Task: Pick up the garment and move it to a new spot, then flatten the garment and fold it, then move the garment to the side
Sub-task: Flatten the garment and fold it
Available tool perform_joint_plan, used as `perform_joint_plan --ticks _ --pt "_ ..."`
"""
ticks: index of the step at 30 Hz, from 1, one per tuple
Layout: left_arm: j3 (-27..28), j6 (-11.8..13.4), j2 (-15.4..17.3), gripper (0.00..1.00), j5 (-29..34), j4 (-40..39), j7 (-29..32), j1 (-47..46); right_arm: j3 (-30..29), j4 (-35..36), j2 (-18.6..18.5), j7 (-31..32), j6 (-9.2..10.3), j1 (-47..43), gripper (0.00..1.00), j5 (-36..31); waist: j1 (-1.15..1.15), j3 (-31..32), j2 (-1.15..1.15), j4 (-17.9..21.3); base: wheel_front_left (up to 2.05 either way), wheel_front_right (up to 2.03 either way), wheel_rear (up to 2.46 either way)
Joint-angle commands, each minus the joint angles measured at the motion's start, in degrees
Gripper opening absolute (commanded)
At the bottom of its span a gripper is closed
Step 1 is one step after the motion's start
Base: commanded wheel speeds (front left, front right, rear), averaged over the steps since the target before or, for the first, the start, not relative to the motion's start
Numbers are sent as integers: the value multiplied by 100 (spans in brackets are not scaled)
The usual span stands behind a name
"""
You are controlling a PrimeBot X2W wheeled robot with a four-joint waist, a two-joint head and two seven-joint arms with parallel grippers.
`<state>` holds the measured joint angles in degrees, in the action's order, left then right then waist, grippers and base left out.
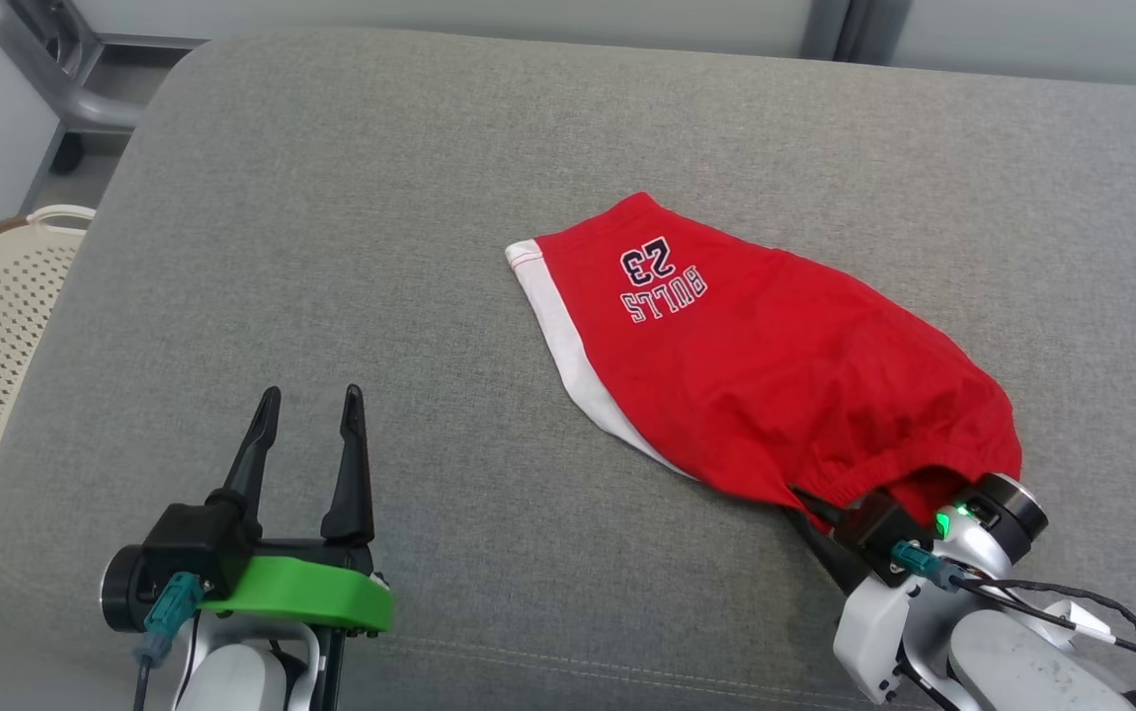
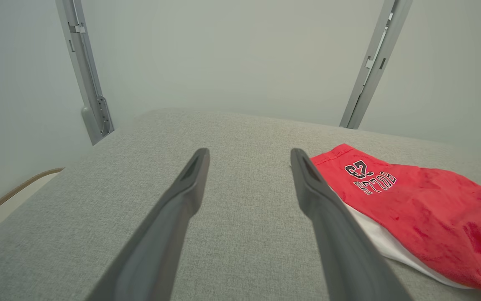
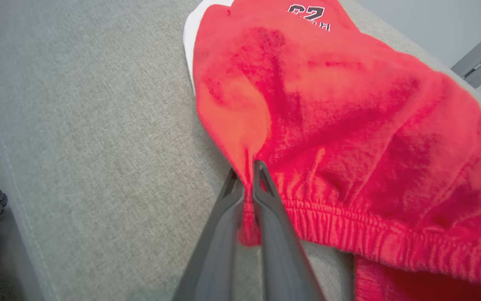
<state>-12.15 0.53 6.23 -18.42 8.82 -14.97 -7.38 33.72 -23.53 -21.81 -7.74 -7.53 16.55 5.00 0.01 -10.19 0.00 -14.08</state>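
Right wrist view: the right gripper (image 3: 246, 171), jaws nearly together, pinches a fold of the red garment (image 3: 349, 117) at its elastic waistband. The rest spreads beyond the tips across the grey cushion (image 3: 98, 104). The left gripper (image 1: 311, 397) stands wide, nothing between its jaws, with the garment off to their right, apart.

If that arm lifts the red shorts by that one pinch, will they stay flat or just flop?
Probably flop: the red shorts bunch and crease where the right gripper pinches a fold near the elastic waistband, so the rest should hang limp. They look thin and light, so likely easy to lift.
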Motion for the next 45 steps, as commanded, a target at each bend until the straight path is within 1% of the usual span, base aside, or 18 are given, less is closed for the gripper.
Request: perform_joint_plan --ticks 1,5,9,13,16,20,21,23,24,26,28,30,31,32,33,34,40,45 --pt "45 -20 -3 100 47 15 -22 -57 182 251 -120 137 10 30 0 267 -1 -31 0 185 0 0 0" --pt "126 -28 -9 100 119 10 -23 -100 575 1160 -513 643 9 13 0 927 -1 -81 0 429 0 0 0" --pt "176 -46 -10 100 179 8 -22 -138 653 2114 -885 1229 10 -116 0 1689 -1 -157 0 627 0 0 0" --pt "197 -63 -22 100 232 12 -21 -176 291 2891 -1060 1803 9 -288 0 2700 -1 -227 0 757 0 0 0" --pt "204 -81 -37 100 272 8 -21 -202 -108 3201 -1141 2098 9 -297 0 3296 -1 -279 0 808 0 0 0" --pt "170 -134 -60 100 296 39 -21 -311 -526 3109 -1233 2253 7 -39 0 3774 -1 -376 0 783 0 0 0" --pt "152 -144 -68 100 309 53 -21 -338 -590 3013 -1191 2258 6 25 0 3950 -1 -402 0 768 0 0 0" --pt "123 -166 -81 100 323 74 -21 -396 -672 2739 -1343 2285 5 246 0 3950 -1 -466 0 713 0 0 0" --pt "106 -174 -89 100 319 90 -21 -422 -701 2581 -1309 2257 5 340 0 4106 -1 -497 0 677 0 0 0" --pt "80 -201 -101 100 328 123 -21 -485 -641 2269 -1380 2207 4 574 0 4196 -1 -553 0 607 0 0 0" --pt "61 -215 -123 100 329 147 -20 -535 -546 1939 -1355 2121 4 780 0 4478 -1 -610 0 543 0 0 0" --pt "19 -246 -155 100 333 172 -18 -586 -370 1653 -1490 1973 5 1018 0 4466 -1 -647 0 455 0 0 0" --pt "10 -242 -165 100 337 188 -18 -600 -286 1510 -1450 1894 5 1096 13 4620 -1 -666 0 423 0 0 0" --pt "0 -248 -178 100 338 202 -18 -620 -240 1374 -1454 1792 4 1189 47 4689 -1 -680 0 393 0 0 0" --pt "0 -248 -178 100 338 202 -18 -620 -240 1374 -1454 1792 4 1189 47 4689 -1 -680 0 393 0 0 0" --pt "-9 -256 -188 100 338 209 -18 -640 -190 1203 -1515 1703 5 1280 100 4694 -1 -692 0 369 0 0 0" --pt "-4 -258 -245 100 341 256 -18 -639 -52 410 -1559 855 7 1594 100 4679 -1 -699 0 346 0 0 0" --pt "77 -248 -239 100 376 268 -18 -589 -134 228 -1432 100 5 1571 100 4732 -1 -639 0 515 0 0 0"
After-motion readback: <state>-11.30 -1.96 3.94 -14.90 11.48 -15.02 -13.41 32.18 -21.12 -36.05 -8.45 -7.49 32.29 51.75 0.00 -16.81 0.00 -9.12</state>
